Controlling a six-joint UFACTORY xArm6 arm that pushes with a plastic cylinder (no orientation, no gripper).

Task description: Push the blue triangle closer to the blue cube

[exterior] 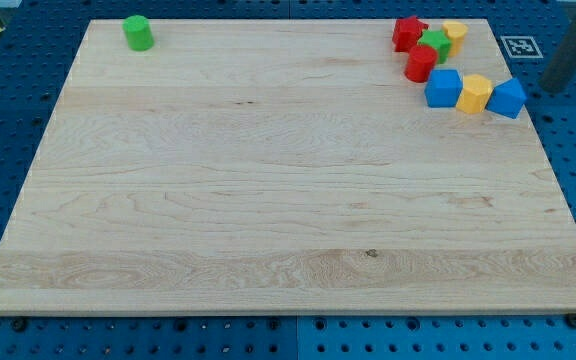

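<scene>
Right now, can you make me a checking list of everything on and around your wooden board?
Surface: wooden board, flat, lying on a blue perforated table.
Job's things: blue cube and blue triangle, apart, near the view's top right.
Clutter: yellow block sits between the two blue ones; red star, green block, red cylinder and a second yellow block cluster above them; green cylinder alone at the view's top left.
Grippers: the right one is the dark rod off the board, to the right of the blue triangle; my tip not touching any block.
Cables: nothing seen.
Surroundings: a printed marker tag on the table.
</scene>
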